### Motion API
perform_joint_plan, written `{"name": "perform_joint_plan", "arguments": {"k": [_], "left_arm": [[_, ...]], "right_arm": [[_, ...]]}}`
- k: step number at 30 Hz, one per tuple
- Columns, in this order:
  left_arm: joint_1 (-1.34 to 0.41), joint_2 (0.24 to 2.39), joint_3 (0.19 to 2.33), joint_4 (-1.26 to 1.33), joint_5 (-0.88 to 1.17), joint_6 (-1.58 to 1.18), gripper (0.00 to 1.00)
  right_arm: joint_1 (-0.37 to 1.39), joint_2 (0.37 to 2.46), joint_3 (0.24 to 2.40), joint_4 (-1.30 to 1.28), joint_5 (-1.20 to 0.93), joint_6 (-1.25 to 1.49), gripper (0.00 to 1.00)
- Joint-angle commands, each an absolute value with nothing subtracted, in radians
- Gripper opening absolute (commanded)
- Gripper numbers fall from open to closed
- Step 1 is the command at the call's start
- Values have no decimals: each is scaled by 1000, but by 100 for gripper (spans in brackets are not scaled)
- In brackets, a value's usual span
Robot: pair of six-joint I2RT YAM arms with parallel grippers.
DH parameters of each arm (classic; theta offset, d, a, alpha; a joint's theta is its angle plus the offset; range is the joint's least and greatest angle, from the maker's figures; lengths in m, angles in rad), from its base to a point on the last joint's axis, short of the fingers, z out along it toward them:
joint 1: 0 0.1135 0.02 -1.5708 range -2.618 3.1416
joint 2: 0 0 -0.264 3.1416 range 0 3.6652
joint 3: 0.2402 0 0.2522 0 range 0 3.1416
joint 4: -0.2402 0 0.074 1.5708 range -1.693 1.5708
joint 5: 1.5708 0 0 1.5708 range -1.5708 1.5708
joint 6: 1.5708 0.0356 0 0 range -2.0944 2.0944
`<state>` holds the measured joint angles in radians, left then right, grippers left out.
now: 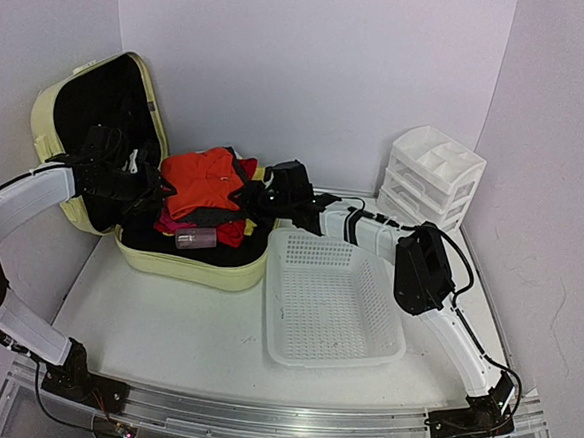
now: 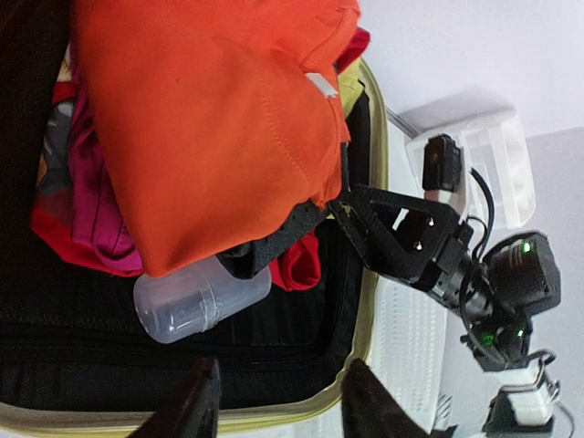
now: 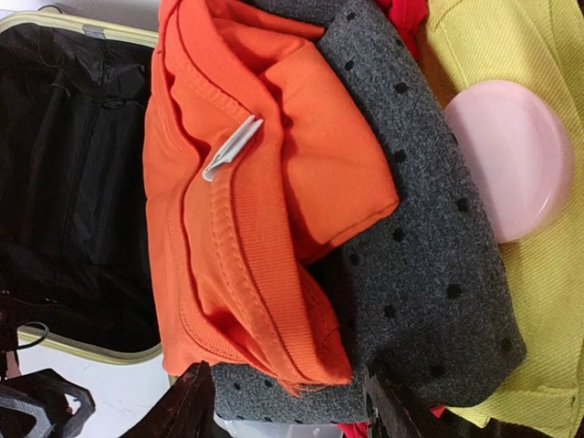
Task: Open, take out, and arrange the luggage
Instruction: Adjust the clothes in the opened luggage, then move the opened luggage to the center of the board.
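Note:
The luggage, a pale yellow-green hard shell, lies open at the back left with its black-lined lid upright. Inside it lie an orange garment, a grey dotted cloth, red and magenta clothes and a clear plastic bottle. My left gripper hangs open over the luggage rim, nothing between its fingers. My right gripper stands open at the pile's right edge, its fingers straddling the folded edges of the orange garment and grey cloth.
A white mesh basket sits right of the luggage, touching its corner. A white drawer organizer stands at the back right. A pale pink disc rests on a yellow garment. Walls close in on three sides.

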<state>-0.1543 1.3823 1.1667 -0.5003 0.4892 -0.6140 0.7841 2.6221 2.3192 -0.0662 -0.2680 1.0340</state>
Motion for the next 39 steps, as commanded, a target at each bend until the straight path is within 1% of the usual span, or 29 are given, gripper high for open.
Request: {"name": "perform_joint_plan", "arguments": {"k": [1, 3, 8, 11, 15, 18, 22, 23, 24, 26, 27, 32, 35, 37, 39], "left_arm": [[-155, 1416, 1170, -500, 438, -577, 55], [-156, 1451, 1182, -483, 435, -567, 64], [-156, 1492, 1178, -412, 415, -532, 77], [-156, 1491, 1145, -357, 389, -528, 84], [-165, 1501, 1123, -316, 359, -511, 84], [-214, 1492, 1127, -318, 246, -439, 84], [-327, 1459, 1146, -326, 82, -304, 82], [-352, 1451, 1151, -335, 46, -278, 82], [-368, 1445, 1156, -346, 20, -257, 78], [-377, 1444, 1169, -381, 19, -232, 73], [-379, 1445, 1178, -403, 15, -216, 72], [-393, 1427, 1193, -531, 28, -147, 73], [-446, 1337, 1135, -580, 65, -71, 75], [-473, 1276, 1099, -618, 75, -23, 78], [-479, 1226, 1072, -669, 57, -2, 84]], "right_arm": [[786, 2518, 2297, -47, -267, 979, 56], [785, 2440, 2224, -48, -274, 920, 56], [781, 2185, 1954, -48, -228, 760, 57], [773, 2059, 1829, -48, -209, 694, 58], [764, 1927, 1704, -66, -185, 621, 58], [764, 1849, 1638, -111, -153, 571, 59], [764, 1776, 1566, -186, -131, 526, 60], [764, 1765, 1550, -201, -129, 520, 60], [764, 1756, 1535, -212, -128, 515, 60], [764, 1743, 1507, -226, -136, 511, 60], [764, 1741, 1497, -233, -142, 510, 60], [764, 1754, 1490, -266, -205, 512, 61], [764, 1748, 1472, -283, -232, 512, 61], [764, 1741, 1457, -285, -238, 510, 62], [764, 1751, 1464, -305, -238, 511, 65]]}}
